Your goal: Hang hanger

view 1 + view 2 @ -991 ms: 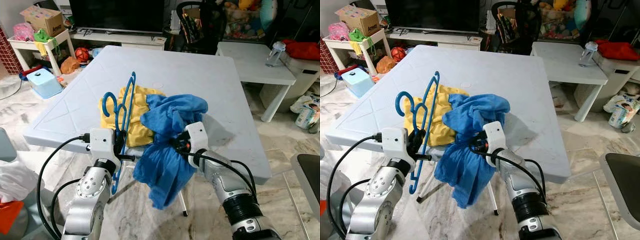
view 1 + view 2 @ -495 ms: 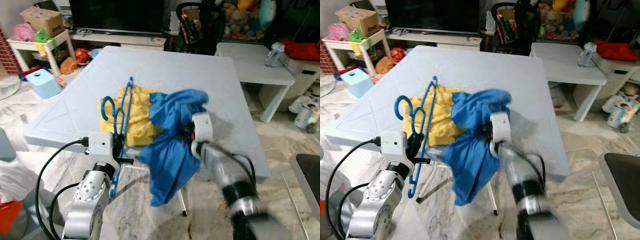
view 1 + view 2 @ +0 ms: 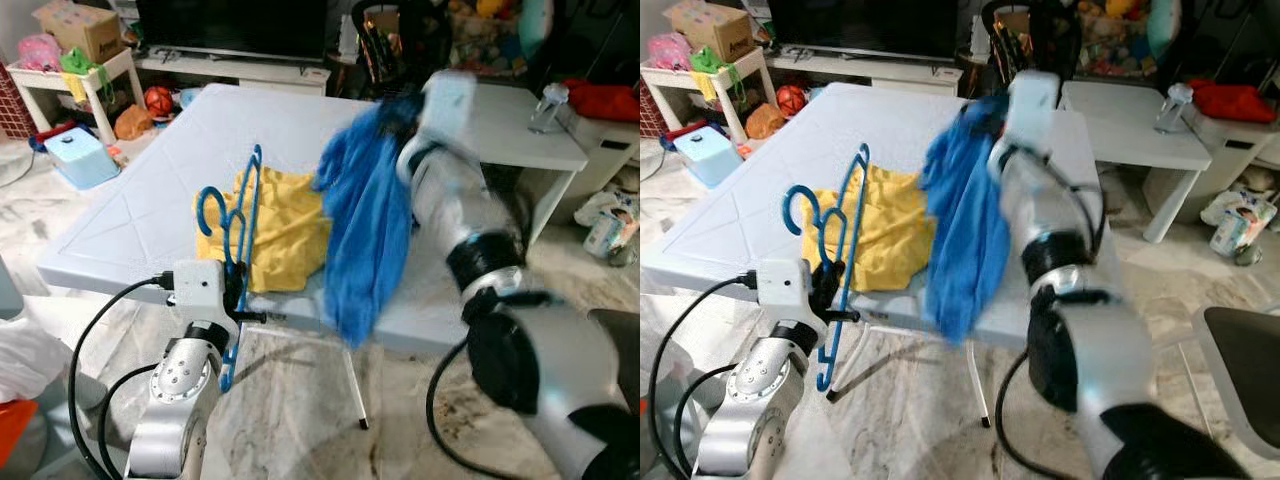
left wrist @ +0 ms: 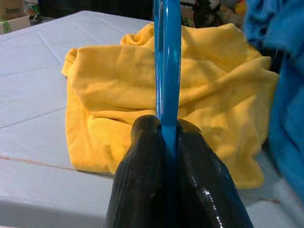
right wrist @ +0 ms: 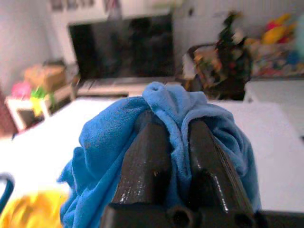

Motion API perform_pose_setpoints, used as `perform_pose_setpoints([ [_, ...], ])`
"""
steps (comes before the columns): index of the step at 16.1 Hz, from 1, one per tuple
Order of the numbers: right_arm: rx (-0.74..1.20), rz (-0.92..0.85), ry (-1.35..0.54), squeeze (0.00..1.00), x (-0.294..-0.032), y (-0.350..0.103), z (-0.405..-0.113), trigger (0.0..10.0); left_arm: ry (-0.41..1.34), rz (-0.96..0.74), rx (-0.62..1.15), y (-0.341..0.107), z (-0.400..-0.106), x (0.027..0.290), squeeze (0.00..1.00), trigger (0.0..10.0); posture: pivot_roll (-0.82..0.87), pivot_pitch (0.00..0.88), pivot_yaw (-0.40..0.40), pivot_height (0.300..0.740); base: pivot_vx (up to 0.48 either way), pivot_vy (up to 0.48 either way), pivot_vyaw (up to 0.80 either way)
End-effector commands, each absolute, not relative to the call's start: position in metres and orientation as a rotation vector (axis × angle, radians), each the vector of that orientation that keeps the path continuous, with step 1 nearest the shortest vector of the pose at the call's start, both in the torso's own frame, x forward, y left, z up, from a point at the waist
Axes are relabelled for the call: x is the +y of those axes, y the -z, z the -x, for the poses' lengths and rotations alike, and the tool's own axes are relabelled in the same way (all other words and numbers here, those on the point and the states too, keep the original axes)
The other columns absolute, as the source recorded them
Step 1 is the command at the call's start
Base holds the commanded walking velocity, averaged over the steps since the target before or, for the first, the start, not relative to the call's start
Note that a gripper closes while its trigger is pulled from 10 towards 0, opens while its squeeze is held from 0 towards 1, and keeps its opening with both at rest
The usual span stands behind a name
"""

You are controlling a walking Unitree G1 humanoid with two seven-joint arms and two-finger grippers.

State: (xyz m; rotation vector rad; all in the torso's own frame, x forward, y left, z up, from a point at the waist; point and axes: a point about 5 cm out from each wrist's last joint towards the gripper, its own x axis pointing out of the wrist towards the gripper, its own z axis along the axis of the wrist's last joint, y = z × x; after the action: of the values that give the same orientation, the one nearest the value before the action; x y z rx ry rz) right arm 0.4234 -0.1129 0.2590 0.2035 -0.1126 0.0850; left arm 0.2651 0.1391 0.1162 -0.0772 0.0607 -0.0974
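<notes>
One blue plastic hanger stands upright at the table's near left edge, with my left gripper (image 3: 236, 292) shut on its lower bar; the black fingertips (image 4: 145, 142) pinch the blue bar (image 4: 167, 61). My right gripper (image 5: 171, 128) is raised high over the table and shut on a blue cloth (image 3: 365, 225), which hangs down long and loose from it. A yellow cloth (image 3: 285, 225) lies crumpled on the table between the hanger and the hanging blue cloth.
The pale blue table (image 3: 160, 170) stretches away ahead. A white bench (image 3: 520, 135) with a bottle stands at the right, and a dark chair seat (image 3: 615, 340) at the far right. A TV stand and toys line the back, with a light blue box (image 3: 75, 160) on the left floor.
My right arm swung up and away from me, lifting the blue cloth off the table edge so it hangs free. The left gripper kept hold of the hanger in about the same place.
</notes>
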Motion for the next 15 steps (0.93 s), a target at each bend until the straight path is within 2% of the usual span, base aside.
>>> perform_pose_setpoints([
  [1, -0.205, -0.249, -0.048, 0.0, -0.122, -0.277, -0.424, 0.0, 0.072, 0.066, 0.06, -0.116, -0.264, 0.141, 0.0, 10.0, 0.09, 0.0, -0.106, 0.74, 0.0, 0.0, 0.0],
  [3, -0.222, -0.259, -0.033, 0.0, -0.125, -0.271, -0.423, 0.0, 0.073, 0.065, 0.061, -0.116, -0.264, 0.14, 0.0, 10.0, 0.08, 0.0, -0.104, 0.74, 0.0, 0.0, 0.0],
  [6, -0.116, -0.153, -0.06, 0.0, -0.12, -0.227, -0.418, 0.0, 0.076, 0.061, 0.064, -0.115, -0.265, 0.139, 0.0, 10.0, 0.08, 0.0, -0.095, 0.74, 0.0, 0.0, 0.0],
  [7, -0.085, -0.119, -0.071, 0.0, -0.119, -0.218, -0.417, 5.5, 0.077, 0.061, 0.065, -0.115, -0.265, 0.139, 0.0, 10.0, 0.08, 0.0, -0.095, 0.74, 0.0, 0.0, 0.0],
  [8, 0.025, -0.032, -0.115, 0.69, -0.115, -0.184, -0.409, 10.0, 0.09, 0.062, 0.072, -0.114, -0.265, 0.137, 0.0, 10.0, 0.08, 0.0, -0.087, 0.74, 0.0, 0.0, 0.0],
  [9, 0.041, -0.027, -0.119, 1.0, -0.117, -0.173, -0.406, 10.0, 0.096, 0.062, 0.075, -0.114, -0.265, 0.136, 0.0, 10.0, 0.07, 0.0, -0.086, 0.74, 0.0, 0.0, 0.0],
  [15, 0.041, 0.007, -0.122, 1.0, -0.143, -0.138, -0.386, 10.0, 0.123, 0.042, 0.082, -0.111, -0.262, 0.133, 0.0, 10.0, 0.06, 0.0, -0.069, 0.74, 0.0, 0.0, 0.0],
])
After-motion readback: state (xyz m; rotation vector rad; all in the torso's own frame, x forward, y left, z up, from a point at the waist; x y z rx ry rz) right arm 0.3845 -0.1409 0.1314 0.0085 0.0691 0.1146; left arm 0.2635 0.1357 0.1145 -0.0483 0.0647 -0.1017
